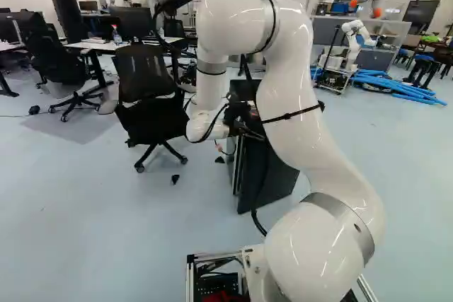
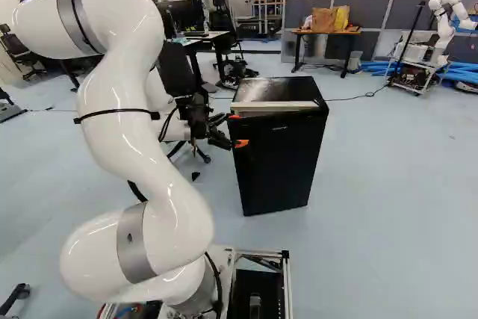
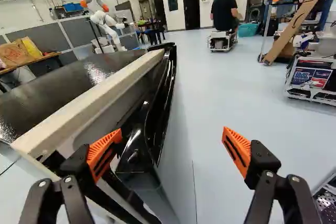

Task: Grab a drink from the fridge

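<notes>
The black fridge (image 2: 280, 158) stands upright on the floor ahead of the base. In the right base view my gripper (image 2: 237, 130) is at the fridge's upper left edge. Seen in the wrist view, the gripper (image 3: 170, 148) is open with nothing held. One orange pad (image 3: 104, 153) overlaps the near corner of the black door (image 3: 157, 103), beside the pale strip (image 3: 89, 100) along the fridge top; contact there is unclear. The other finger hangs over the floor outside the door. Whether the door stands ajar I cannot tell. The fridge's inside and any drink in it are hidden.
An office chair (image 1: 148, 97) stands left of the fridge, with desks (image 1: 117, 45) and a bottle (image 1: 116, 35) farther back. Behind are a table with bags (image 2: 328, 31), another robot (image 2: 446, 31) and blue tubes (image 1: 400, 84). A cable (image 2: 362, 96) trails on the floor.
</notes>
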Controlling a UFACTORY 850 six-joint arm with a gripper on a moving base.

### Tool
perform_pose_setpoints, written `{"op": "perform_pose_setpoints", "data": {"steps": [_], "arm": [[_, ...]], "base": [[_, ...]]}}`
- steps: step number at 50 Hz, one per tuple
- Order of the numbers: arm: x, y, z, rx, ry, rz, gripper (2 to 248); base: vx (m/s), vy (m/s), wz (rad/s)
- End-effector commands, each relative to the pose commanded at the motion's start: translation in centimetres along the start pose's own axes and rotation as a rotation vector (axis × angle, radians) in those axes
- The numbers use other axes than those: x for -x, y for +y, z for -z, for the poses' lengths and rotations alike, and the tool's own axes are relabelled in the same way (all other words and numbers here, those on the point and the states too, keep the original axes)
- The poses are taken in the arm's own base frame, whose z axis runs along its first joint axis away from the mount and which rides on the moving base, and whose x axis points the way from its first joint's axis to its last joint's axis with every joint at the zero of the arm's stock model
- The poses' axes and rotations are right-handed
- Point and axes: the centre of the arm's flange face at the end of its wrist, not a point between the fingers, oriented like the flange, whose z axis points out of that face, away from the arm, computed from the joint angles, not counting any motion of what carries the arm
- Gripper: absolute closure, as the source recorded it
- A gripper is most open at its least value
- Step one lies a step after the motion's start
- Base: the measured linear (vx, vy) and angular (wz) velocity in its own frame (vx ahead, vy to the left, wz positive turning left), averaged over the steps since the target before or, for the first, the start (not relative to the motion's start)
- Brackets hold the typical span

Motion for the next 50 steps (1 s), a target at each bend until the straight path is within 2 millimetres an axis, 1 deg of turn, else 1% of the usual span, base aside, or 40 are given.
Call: {"op": "perform_pose_setpoints", "data": {"steps": [50], "arm": [[-0.3,1.8,0.2,0.18,0.039,-0.031,3]], "base": [[0.0,0.0,0.0]]}}
